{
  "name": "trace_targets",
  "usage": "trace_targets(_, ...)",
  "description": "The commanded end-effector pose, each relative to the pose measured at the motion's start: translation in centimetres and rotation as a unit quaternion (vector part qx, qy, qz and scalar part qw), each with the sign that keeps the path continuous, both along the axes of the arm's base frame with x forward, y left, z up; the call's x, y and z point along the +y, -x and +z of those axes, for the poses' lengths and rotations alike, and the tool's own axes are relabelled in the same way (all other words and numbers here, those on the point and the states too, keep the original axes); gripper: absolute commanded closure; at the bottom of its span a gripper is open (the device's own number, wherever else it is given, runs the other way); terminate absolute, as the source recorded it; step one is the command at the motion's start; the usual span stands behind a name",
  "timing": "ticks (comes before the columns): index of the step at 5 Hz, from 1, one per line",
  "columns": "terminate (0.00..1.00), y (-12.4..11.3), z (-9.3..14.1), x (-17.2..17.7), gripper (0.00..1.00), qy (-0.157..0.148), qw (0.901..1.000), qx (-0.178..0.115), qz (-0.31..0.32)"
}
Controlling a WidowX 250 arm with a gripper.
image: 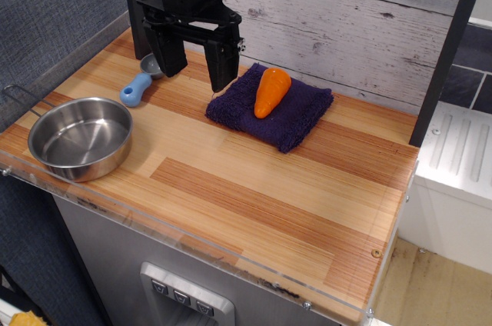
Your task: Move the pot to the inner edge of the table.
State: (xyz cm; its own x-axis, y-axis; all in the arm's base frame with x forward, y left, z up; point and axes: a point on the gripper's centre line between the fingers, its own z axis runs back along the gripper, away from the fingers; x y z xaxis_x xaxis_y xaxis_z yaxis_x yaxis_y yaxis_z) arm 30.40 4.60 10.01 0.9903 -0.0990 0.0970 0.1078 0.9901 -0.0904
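Pot point(81, 138) sits at the near-left corner of the desk point(254, 187), close to the clear front strip, wire handle pointing left. Tool point(197, 68) hangs above the back of the desk, fingers spread apart, holding nothing, well apart from the pot. Blue-handled scoop point(141, 84) lies just below it. Orange carrot point(271, 91) rests on the purple towel point(270, 107).

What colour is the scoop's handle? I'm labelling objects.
Light blue; the scoop shows clearly in the observation.image view.
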Motion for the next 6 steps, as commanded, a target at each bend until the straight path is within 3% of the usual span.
trace_targets(1, 0.0, 0.0, 0.0, 0.0, 0.0, 0.0, 1.0, 0.0, 0.0)
trace_targets(3, 0.0, 4.3, -3.0, 4.1, 0.0, -0.001, 0.9996, 0.026, -0.004)
trace_targets(4, 0.0, 5.4, -3.4, 4.9, 0.0, -0.004, 0.999, 0.043, -0.009)
trace_targets(6, 0.0, 5.9, -5.9, 4.6, 0.0, -0.036, 0.9977, 0.057, -0.013)
